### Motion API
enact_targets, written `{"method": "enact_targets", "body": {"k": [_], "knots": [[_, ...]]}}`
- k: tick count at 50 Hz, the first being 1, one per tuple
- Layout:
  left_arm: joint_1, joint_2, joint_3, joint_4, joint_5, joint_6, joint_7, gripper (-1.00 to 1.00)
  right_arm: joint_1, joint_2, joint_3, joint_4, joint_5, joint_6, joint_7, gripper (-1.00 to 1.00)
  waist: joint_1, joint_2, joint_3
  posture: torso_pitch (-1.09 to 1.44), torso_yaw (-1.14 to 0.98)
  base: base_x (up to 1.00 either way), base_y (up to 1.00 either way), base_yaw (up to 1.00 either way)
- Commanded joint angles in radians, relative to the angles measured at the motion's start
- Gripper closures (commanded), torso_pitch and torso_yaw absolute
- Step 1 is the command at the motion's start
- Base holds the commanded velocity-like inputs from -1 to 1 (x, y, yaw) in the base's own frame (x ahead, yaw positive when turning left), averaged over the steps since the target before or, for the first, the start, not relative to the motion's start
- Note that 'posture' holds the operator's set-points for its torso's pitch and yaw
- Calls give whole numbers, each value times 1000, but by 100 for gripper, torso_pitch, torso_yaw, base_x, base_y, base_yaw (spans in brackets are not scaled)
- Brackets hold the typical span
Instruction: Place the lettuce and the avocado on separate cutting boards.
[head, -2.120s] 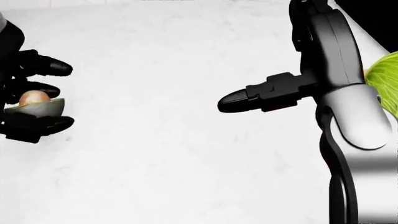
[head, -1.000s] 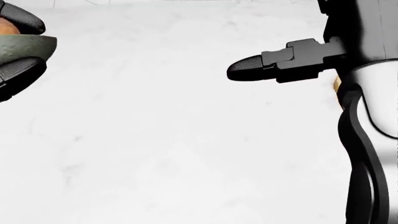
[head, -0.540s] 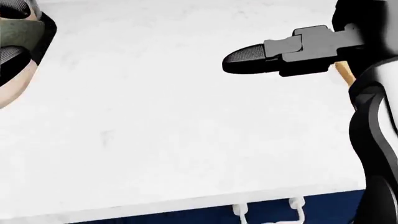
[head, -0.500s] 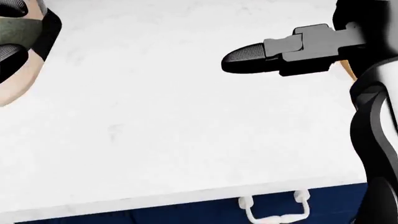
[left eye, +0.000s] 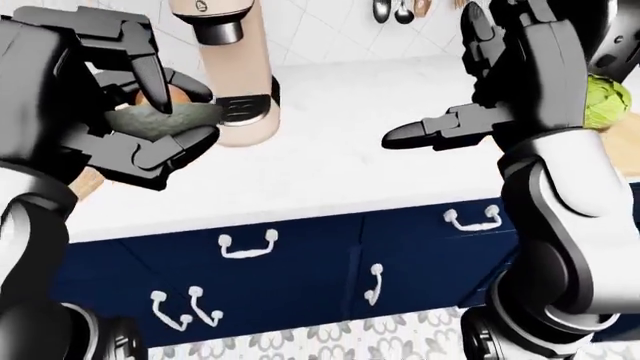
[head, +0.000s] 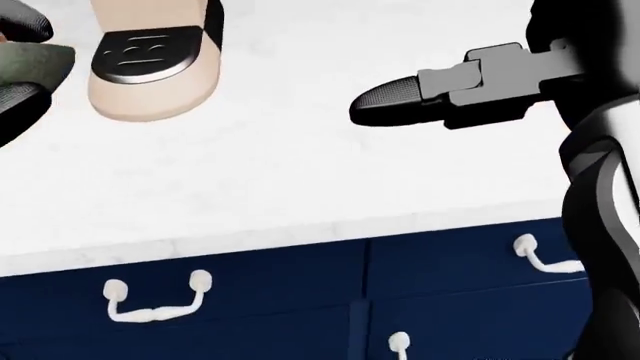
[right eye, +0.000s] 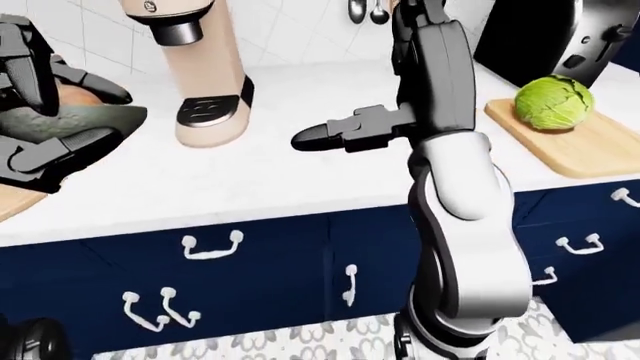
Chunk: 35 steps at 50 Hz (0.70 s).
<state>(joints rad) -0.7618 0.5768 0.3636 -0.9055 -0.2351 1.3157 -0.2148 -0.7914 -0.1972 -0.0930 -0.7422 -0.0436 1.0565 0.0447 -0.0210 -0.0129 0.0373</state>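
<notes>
With the lettuce (right eye: 554, 102) already on its cutting board (right eye: 590, 147), the left hand (left eye: 110, 112) grips the avocado half (left eye: 160, 116) above the worktop (right eye: 300, 176), needing the other board; right hand (right eye: 400, 124) spread empty

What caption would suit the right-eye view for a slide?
Left hand holds the avocado half; lettuce rests on the cutting board, right hand empty.
</notes>
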Motion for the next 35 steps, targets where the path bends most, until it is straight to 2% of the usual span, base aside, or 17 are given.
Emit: {"method": "enact_targets", "body": {"k": [1, 3, 4, 5, 6, 8, 12, 15, 16, 18, 21, 22, 27, 30, 32, 34, 35], "knots": [[-20, 13, 25, -6, 17, -38, 24, 100, -27, 1, 7, -25, 5, -36, 2, -100, 3, 12, -8, 0, 0, 0, 37, 0], [-13, 12, 25, -7, 14, -41, 28, 100, -23, 3, 7, -25, 7, -41, 3, -100, -3, 70, 6, 0, 0, 0, 36, 0], [-12, 13, 27, -8, 13, -42, 28, 100, -22, 1, 8, -22, 6, -45, 3, -100, 4, 137, -11, 0, 0, 1, 36, 0], [-12, 15, 28, -7, 11, -42, 29, 100, -23, 2, 8, -20, 6, -46, 3, -100, 0, 103, -3, 0, 0, 3, 35, 0], [-11, 15, 29, -8, 9, -42, 30, 100, -22, 3, 9, -21, 6, -48, 4, -100, 4, 105, 3, 0, 0, 2, 35, 0], [-7, 14, 33, -16, 4, -37, 32, 100, -18, -2, 14, -22, 3, -53, 8, -100, 10, 81, 0, 0, 0, 7, 35, 0], [-10, 17, 32, -12, -2, -38, 38, 100, -19, 1, 11, -26, 2, -50, 13, -100, 3, 40, 23, 0, 0, 12, 32, 0], [-7, 19, 33, -11, -5, -40, 40, 100, -17, 0, 14, -24, -1, -54, 16, -100, -1, 26, 17, 0, 0, 11, 17, 0], [-7, 19, 33, -11, -7, -40, 41, 100, -19, 2, 14, -22, -1, -55, 16, -100, 0, 15, 34, 0, 0, 4, 0, 0], [-7, 20, 33, -10, -9, -41, 42, 100, -16, 1, 13, -21, -3, -58, 18, -100, 11, 10, 30, 0, 0, 4, 0, 0], [-13, 24, 34, -7, -14, -38, 45, 100, -25, -5, 13, -24, -9, -50, 23, -100, 30, -34, 16, 0, 0, 2, 0, 0], [-15, 25, 31, -5, -15, -39, 47, 100, -22, -8, 17, -22, -14, -54, 25, -100, 23, -3, 14, 0, 0, 3, 5, 0], [-24, 26, 18, 8, -17, -46, 55, 100, -26, -6, 15, -10, -22, -60, 33, -100, 30, -3, -2, 0, 0, 14, 12, 0], [-27, 25, 16, 10, -18, -46, 56, 100, -31, -3, 17, -8, -24, -61, 35, -100, 20, 18, 14, 0, 0, 27, 25, 0], [-23, 26, 17, 9, -17, -48, 56, 100, -29, -1, 16, -13, -25, -61, 37, -100, 8, 48, 15, 0, 0, 28, 26, 0], [-19, 25, 17, 9, -16, -51, 56, 100, -26, -2, 20, -14, -30, -64, 41, -100, -4, 111, 1, 0, 0, 32, 26, 0], [-15, 24, 18, 8, -15, -53, 56, 100, -25, -1, 21, -14, -31, -64, 42, -100, -3, 136, 7, 0, 0, 41, 34, 0]]}}
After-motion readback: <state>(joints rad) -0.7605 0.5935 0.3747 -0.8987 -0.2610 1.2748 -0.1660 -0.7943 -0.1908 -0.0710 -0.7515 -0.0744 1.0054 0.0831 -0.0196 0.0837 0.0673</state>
